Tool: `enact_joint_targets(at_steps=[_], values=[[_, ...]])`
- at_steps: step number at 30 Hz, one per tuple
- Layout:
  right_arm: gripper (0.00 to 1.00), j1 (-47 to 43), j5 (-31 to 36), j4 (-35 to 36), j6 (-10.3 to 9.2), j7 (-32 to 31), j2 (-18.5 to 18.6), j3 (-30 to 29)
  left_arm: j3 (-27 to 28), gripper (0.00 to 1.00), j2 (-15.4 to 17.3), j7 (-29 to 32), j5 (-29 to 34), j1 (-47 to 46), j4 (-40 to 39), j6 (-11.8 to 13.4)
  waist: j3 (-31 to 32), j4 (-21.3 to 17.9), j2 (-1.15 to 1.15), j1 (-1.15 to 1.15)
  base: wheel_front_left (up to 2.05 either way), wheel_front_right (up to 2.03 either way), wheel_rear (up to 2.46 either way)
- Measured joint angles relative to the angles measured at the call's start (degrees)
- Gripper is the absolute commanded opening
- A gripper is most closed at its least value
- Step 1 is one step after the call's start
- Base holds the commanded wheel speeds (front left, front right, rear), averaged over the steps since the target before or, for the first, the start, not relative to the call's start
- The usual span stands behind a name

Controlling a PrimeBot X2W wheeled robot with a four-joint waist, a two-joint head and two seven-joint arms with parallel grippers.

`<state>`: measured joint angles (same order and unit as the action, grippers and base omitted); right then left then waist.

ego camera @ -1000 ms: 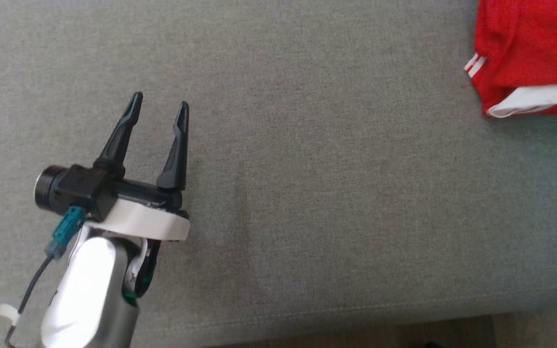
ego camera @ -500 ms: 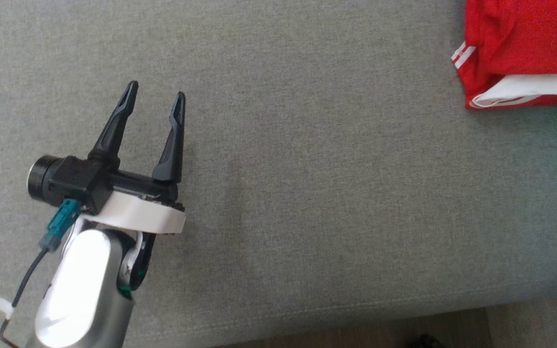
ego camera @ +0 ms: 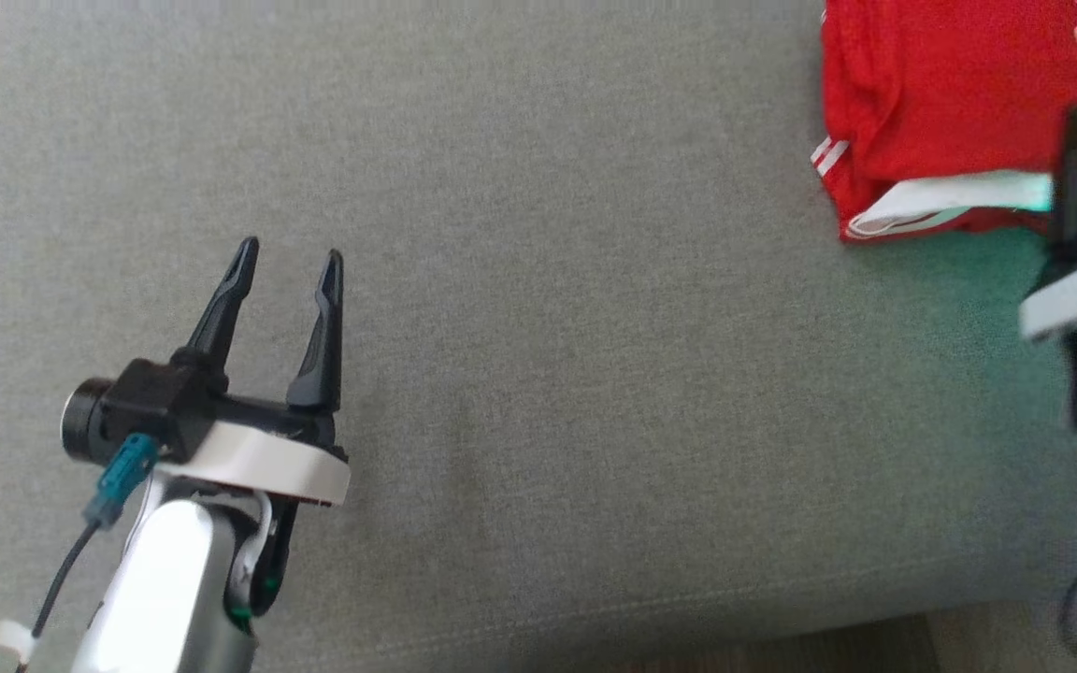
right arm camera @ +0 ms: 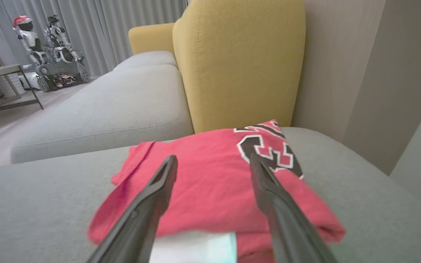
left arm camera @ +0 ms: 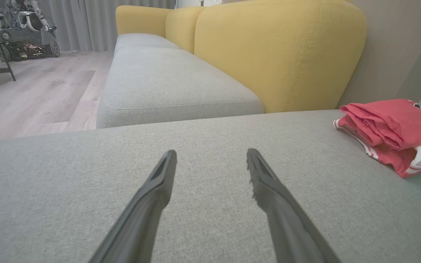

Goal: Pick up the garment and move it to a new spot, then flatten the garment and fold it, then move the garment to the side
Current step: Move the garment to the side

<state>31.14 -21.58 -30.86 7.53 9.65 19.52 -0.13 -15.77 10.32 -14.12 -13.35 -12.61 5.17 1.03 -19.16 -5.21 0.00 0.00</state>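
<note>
Red garment [right arm camera: 203, 182] shows black numerals [right arm camera: 269, 149] in right wrist view; left gripper [left arm camera: 210, 153] and right gripper [right arm camera: 213, 159] gape.

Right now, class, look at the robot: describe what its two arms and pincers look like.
The left pincer has two long, tapering black fingers on a black bar, with a round black camera, a teal connector, a thin dark cable, a white collar and a silver forearm. The right pincer has matching black fingers.
</note>
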Motion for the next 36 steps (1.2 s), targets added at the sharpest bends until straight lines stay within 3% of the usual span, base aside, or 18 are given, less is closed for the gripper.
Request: enact_joint_targets(at_steps=[7,13,20,36], values=[[1.0,-10.7,4.8,9.3,0.0,1.2,-8.6,-2.5,0.8,1.0,0.0,0.0,-1.3,2.3,0.2,0.7,4.3,0.9,0.0,0.0,0.0,0.0,0.0],[1.0,-20.5,8.3,16.9,0.0,-0.2,-13.7,-4.2,1.7,1.0,0.0,0.0,-2.5,5.7,0.2,1.5,7.5,2.7,0.0,0.0,0.0,0.0,0.0],[1.0,-29.5,8.7,24.2,0.0,-3.6,-15.3,-1.9,2.2,1.0,0.2,-0.1,-3.6,10.5,0.2,2.1,11.7,5.0,0.0,0.0,0.0,0.0,0.0],[1.0,-35.9,10.4,30.3,0.0,-7.2,-15.9,1.4,1.6,1.0,0.5,0.2,-4.0,15.2,0.1,2.8,17.3,7.3,0.0,0.0,0.0,0.0,0.0]])
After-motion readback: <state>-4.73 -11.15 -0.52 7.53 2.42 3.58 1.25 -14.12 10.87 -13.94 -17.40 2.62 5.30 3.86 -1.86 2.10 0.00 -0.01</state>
